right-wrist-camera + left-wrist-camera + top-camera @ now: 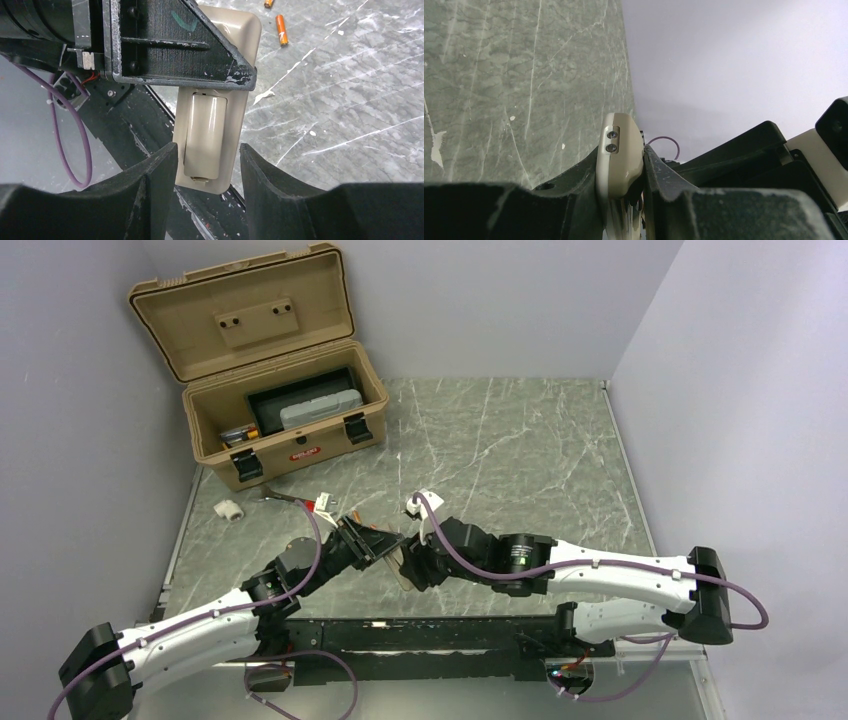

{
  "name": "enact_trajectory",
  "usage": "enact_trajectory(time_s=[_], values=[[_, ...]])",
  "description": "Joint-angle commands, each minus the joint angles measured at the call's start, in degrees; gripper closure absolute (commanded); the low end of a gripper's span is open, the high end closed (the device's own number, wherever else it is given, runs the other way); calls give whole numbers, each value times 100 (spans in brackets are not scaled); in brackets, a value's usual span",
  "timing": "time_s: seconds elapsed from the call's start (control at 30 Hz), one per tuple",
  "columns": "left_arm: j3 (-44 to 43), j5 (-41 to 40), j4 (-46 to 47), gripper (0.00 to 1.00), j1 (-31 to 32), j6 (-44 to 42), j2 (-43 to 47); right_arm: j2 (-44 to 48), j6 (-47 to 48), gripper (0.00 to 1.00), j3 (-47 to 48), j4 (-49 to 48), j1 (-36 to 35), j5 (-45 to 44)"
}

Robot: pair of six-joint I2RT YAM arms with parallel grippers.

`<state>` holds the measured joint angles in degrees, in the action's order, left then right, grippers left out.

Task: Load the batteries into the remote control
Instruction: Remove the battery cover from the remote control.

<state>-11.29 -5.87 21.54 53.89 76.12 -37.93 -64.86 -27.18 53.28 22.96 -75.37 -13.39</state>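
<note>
My left gripper [621,151] is shut on the remote control [622,131], whose rounded end with two small screws sticks out past the fingers. In the right wrist view the remote control [235,107] shows its beige back, a smooth cover panel [204,135] lying over the battery recess. The lower end of the remote sits between the fingers of my open right gripper [208,147], with a gap on its right side. Two orange batteries [282,29] lie on the marble table beyond. From above, the two grippers meet near the table's front middle [395,552].
An open tan toolbox [270,445] stands at the back left with a grey case [320,410] inside. A small white block [229,508] and a red-handled tool lie in front of it. The black mounting rail [440,632] runs along the near edge.
</note>
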Motion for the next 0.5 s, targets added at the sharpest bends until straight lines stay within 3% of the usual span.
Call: enact_trajectory(time_s=[0.0, 0.17, 0.47], values=[[-233, -13, 245, 100, 19, 17, 40, -65, 21, 49, 60, -118, -72, 12], [-235, -53, 180, 100, 23, 8, 97, -79, 15, 50, 69, -83, -78, 71], [-214, -63, 193, 100, 24, 22, 98, -80, 11, 62, 69, 39, -100, 48]])
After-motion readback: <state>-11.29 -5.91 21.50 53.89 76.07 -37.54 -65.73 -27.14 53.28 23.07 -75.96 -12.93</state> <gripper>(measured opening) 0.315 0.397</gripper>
